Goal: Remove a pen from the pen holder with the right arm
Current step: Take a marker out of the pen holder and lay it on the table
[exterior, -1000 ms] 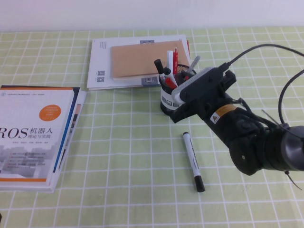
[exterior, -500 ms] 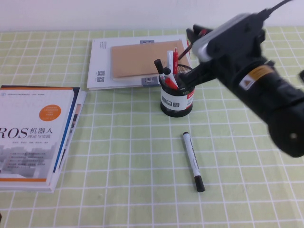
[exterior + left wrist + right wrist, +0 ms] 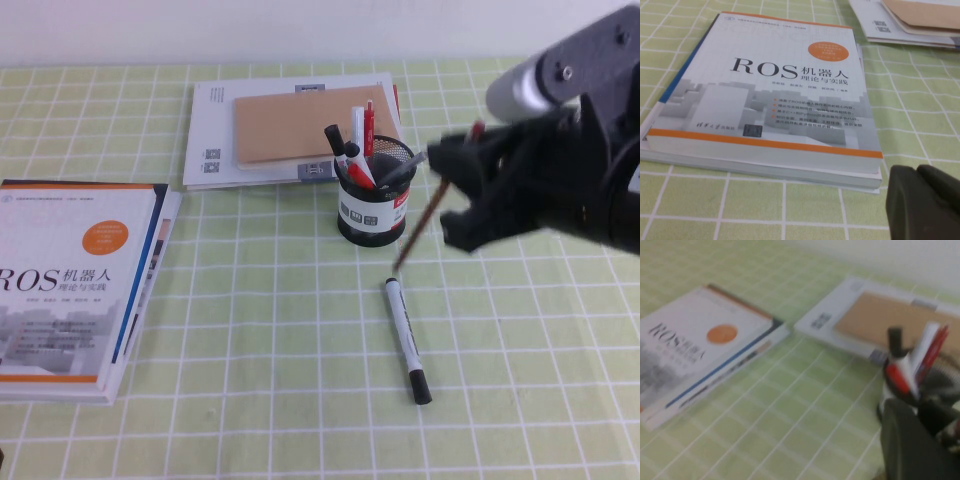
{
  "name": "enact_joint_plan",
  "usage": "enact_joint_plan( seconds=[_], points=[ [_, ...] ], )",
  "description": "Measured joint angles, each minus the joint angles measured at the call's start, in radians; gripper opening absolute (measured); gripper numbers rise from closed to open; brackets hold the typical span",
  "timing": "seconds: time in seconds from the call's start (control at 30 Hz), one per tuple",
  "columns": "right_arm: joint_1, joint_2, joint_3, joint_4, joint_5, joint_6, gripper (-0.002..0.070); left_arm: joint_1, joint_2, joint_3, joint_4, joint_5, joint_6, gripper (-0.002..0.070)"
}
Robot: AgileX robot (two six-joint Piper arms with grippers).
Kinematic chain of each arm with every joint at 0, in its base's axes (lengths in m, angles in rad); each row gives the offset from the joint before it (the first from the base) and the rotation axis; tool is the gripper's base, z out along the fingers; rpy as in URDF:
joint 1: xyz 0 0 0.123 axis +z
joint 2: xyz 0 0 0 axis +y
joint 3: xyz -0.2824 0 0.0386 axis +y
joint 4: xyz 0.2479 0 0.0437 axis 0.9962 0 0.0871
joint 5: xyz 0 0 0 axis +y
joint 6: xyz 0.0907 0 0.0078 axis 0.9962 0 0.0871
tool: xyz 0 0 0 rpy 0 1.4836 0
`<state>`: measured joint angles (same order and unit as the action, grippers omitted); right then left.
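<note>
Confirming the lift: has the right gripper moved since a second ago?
Yes: right gripper, shut on a pen, went right of the pen holder; left gripper parked by the book.

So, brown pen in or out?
Out: the thin brown pen hangs tilted from the shut right claw beside the black mesh holder; left claw by white ROS book.

Right arm (image 3: 590,150): black and bulky, with a matt shell, over the right of the surface.
Wrist part (image 3: 525,85): rounded and silver-grey, set on top of the black shell.
Right claw (image 3: 458,192): black, angular, blurred, right of the middle.
Left claw (image 3: 922,202): black and rounded, with a dull sheen, low over the surface's left side.
</note>
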<state>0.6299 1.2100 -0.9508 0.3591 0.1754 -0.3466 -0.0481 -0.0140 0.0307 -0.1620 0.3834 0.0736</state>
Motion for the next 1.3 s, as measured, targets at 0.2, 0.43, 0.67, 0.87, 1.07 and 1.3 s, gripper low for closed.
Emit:
enact_joint_plan(
  seconds=[0.2,0.43,0.67,0.87,1.07,1.3],
  points=[
    [-0.001,0.042,-0.098,-0.039,0.371,0.193,0.0006,0.000,0.000,0.000,0.000,0.000,0.000,-0.0008],
    [-0.004,0.233,-0.316,-0.114,0.738,0.347,0.0006,0.000,0.000,0.000,0.000,0.000,0.000,-0.0008],
    [-0.004,0.457,-0.488,-0.122,0.864,0.372,0.0006,0.000,0.000,0.000,0.000,0.000,0.000,-0.0008],
    [-0.004,0.602,-0.604,-0.129,0.888,0.372,0.0006,0.000,0.000,0.000,0.000,0.000,0.000,-0.0008],
    [-0.008,0.711,-0.670,-0.135,0.867,0.372,0.0006,0.000,0.000,0.000,0.000,0.000,0.000,-0.0008],
    [-0.019,0.780,-0.684,-0.122,0.797,0.382,0.0006,0.000,0.000,0.000,0.000,0.000,0.000,-0.0008]
  ],
)
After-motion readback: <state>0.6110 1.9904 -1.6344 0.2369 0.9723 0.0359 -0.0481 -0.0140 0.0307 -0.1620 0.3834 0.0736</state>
